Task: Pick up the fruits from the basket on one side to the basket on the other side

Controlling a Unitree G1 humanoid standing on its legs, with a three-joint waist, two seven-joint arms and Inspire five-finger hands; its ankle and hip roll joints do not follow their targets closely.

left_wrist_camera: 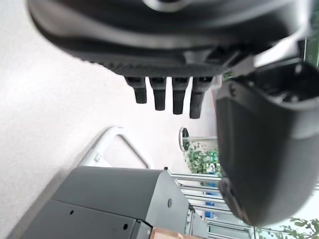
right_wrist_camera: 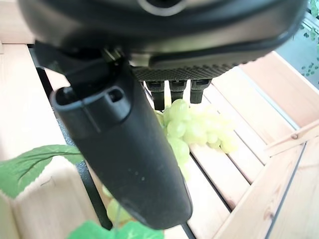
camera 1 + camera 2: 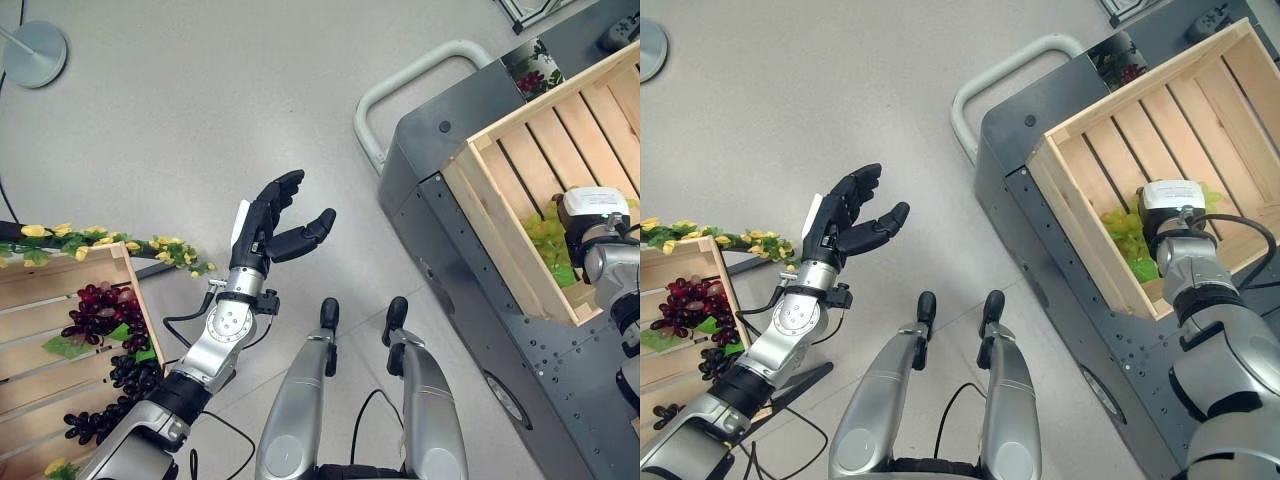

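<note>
Green grapes [image 2: 192,127] under right hand [image 2: 124,149], fingers straight; head views show them. Left hand [image 3: 272,225] spread, empty.

Left hand [image 3: 268,228] is raised, fingers loosely spread and empty. Right hand [image 2: 164,74] reaches down, fingers straight.

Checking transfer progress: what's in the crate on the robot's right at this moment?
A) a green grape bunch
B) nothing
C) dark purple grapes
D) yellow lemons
A: a green grape bunch lies on the slats of the wooden crate on the robot's right, with the right hand right over it; the red and dark grapes sit in the crate on its left.
</note>
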